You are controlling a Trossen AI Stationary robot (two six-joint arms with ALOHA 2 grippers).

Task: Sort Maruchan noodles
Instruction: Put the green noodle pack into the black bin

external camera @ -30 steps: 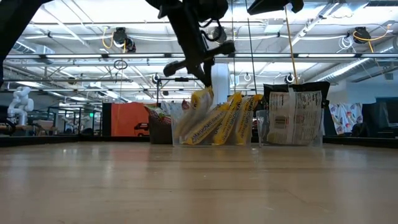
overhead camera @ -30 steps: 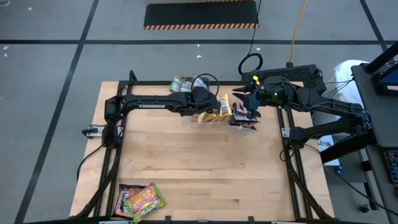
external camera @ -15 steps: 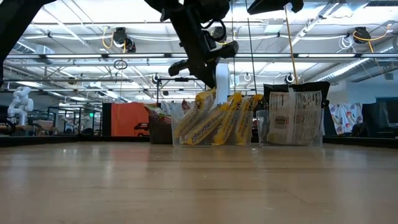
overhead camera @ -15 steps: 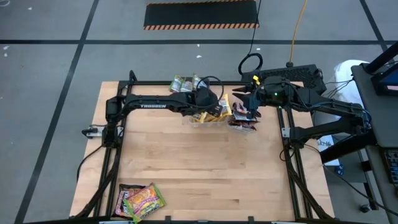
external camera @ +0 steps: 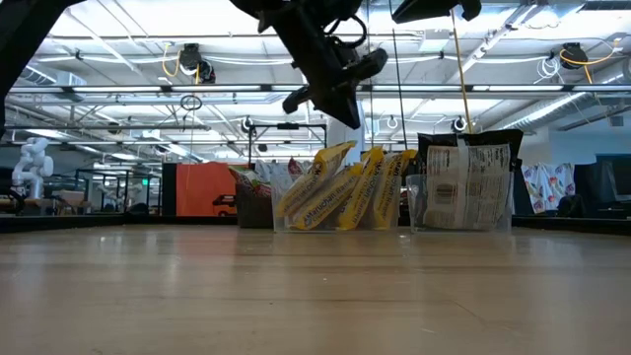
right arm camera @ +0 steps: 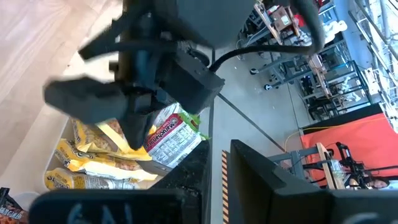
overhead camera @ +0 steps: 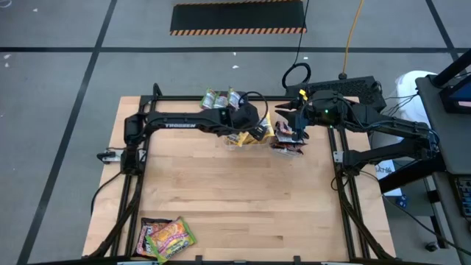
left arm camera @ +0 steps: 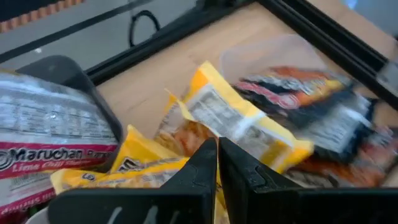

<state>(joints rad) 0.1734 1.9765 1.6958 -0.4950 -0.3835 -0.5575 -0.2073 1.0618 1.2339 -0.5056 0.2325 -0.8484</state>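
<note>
Your left gripper (overhead camera: 255,125) hangs over the clear tub (overhead camera: 246,138) of yellow noodle packets (external camera: 340,189), fingers pressed almost together and empty. Just right, dark packets (external camera: 463,185) stand in another tub (external camera: 460,212) beneath your right gripper (overhead camera: 296,125); its fingers are slightly open.

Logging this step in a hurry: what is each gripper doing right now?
Left gripper: closed, empty, above the yellow noodle packets.
Right gripper: over the dark packets; slightly open.
</note>
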